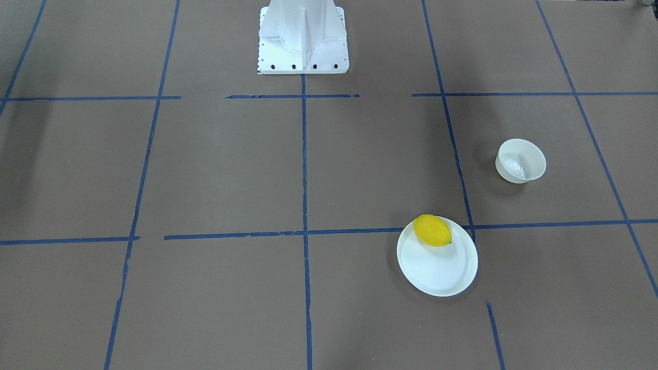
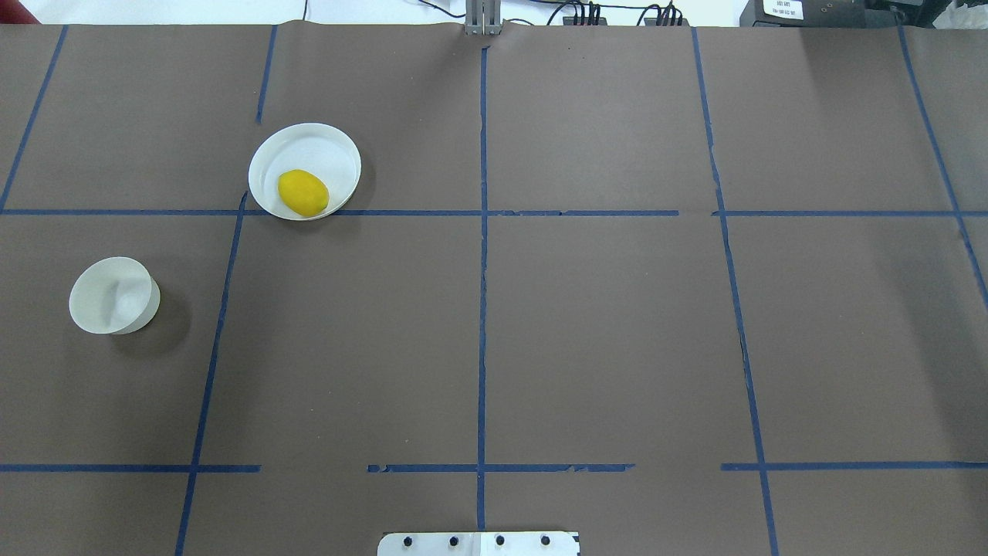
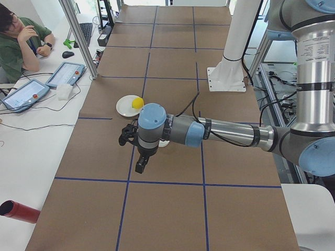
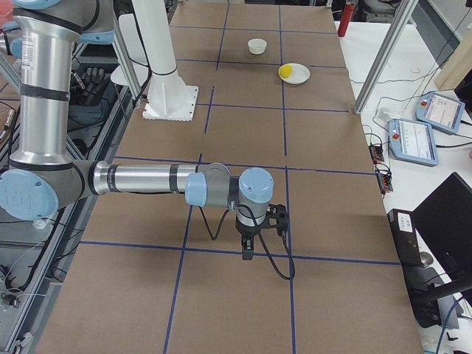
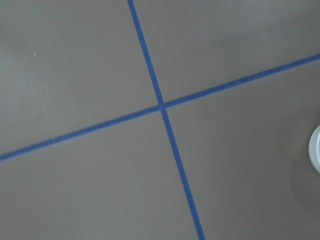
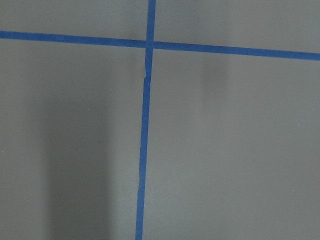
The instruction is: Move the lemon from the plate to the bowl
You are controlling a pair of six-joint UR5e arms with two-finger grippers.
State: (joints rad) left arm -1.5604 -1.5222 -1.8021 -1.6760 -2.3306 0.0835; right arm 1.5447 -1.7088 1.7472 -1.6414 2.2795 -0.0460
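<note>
The yellow lemon point(image 1: 432, 230) point(image 2: 302, 192) lies on the flat white plate point(image 1: 439, 270) point(image 2: 309, 150), at the plate's edge nearer the robot. The small white bowl point(image 1: 520, 160) point(image 2: 113, 296) stands empty apart from the plate, nearer the robot's left end of the table. Neither gripper shows in the overhead or front views. The left gripper point(image 3: 140, 166) hangs above the table near the bowl, whose rim point(image 5: 316, 150) shows at the left wrist view's right edge. The right gripper point(image 4: 247, 253) hangs far from the dishes. I cannot tell whether either is open or shut.
The brown table carries a grid of blue tape lines point(image 2: 482, 309). The robot's white base point(image 1: 303, 38) stands at the table's middle edge. A red cylinder point(image 3: 18, 212) lies off the left end. An operator point(image 3: 18, 42) sits beside tablets.
</note>
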